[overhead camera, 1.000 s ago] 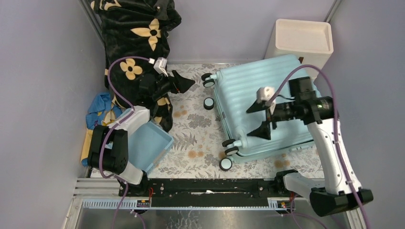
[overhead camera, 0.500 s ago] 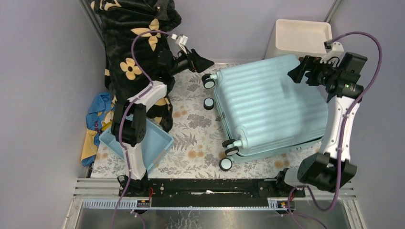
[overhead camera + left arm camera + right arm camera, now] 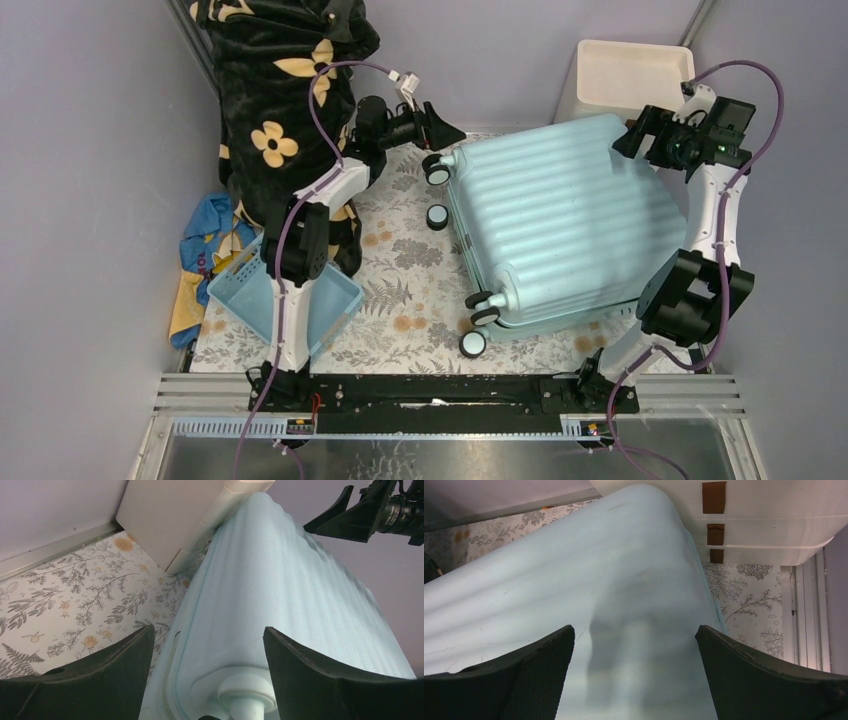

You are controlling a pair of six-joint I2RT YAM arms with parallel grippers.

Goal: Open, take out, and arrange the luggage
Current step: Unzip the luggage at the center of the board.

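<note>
Top external view: the luggage (image 3: 560, 230), a pale aqua ribbed hard-shell case, lies flat and shut on the floral table mat (image 3: 400, 270), right of centre; its wheels (image 3: 437, 172) face left and its far right corner sits close against the cream drawer unit (image 3: 635, 75); the left gripper (image 3: 442, 130) hangs with jaws spread just beside the far wheel corner, and the right gripper (image 3: 632, 140), also spread and holding nothing, hovers over the far right corner; a small blue basket (image 3: 300, 300) and a black floral blanket (image 3: 280, 90) lie to the left, apart from the case.

Left wrist view: the left gripper (image 3: 207, 645) frames the rounded end of the luggage (image 3: 280, 595) and a wheel stem (image 3: 245, 700); it touches nothing; the right gripper (image 3: 350, 515) shows at the far end.

Right wrist view: the right gripper (image 3: 634, 645) looks down on the smooth shell of the luggage (image 3: 574, 570); the drawer unit (image 3: 774, 525) is just behind; no zip or seam shows here.

Judged from this, opening has not begun; to do it well, one arm should steady the wheel end while the other finds the seam on the edge rather than pinching the slick, curved shell; the case likely needs drawing away from the drawer unit first, so the lid has room to swing.
</note>
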